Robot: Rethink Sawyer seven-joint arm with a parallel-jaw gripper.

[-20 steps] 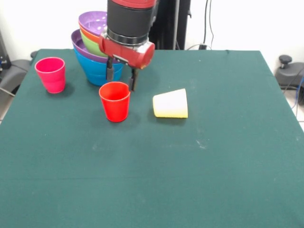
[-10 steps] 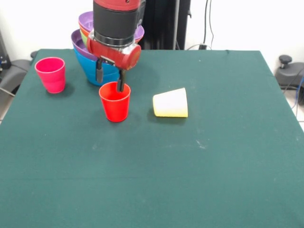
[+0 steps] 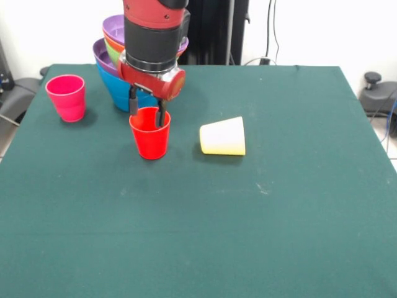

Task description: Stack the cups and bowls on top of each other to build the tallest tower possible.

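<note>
Front view: you see the red and black arm [image 3: 155, 37] come down from the top edge over the left half of the green-covered surface [image 3: 248, 217], its claw [image 3: 147, 109] poised at the far rim of the red cup [image 3: 149, 133]. The two dark fingers [image 3: 133, 103] are spread apart, one just outside the rim on the left, the other [image 3: 160, 114] dipping at or just inside the rim on the right; the claw is open and grips nothing that you can make out, though whether a finger touches the plastic you cannot tell.

The red cup stands upright, mouth up, left of centre on the surface. To its right, apart from it, the yellow cup [image 3: 223, 136] lies tipped on its side, its mouth towards the right. The pink-magenta cup [image 3: 66, 97] stands upright near the left edge, well apart from the other two.

Behind the arm, at the far left, you find the tower [image 3: 115, 68]: bowls nested one in another, a blue bowl [image 3: 118, 92] lowest, a purple rim [image 3: 102, 56] above it, then green [image 3: 115, 53] and orange [image 3: 110, 38] rims, with a purple bowl [image 3: 118, 26] tilted on top. The arm hides the right part of the pile, so you cannot count every bowl. No cup sits on the tower
</note>
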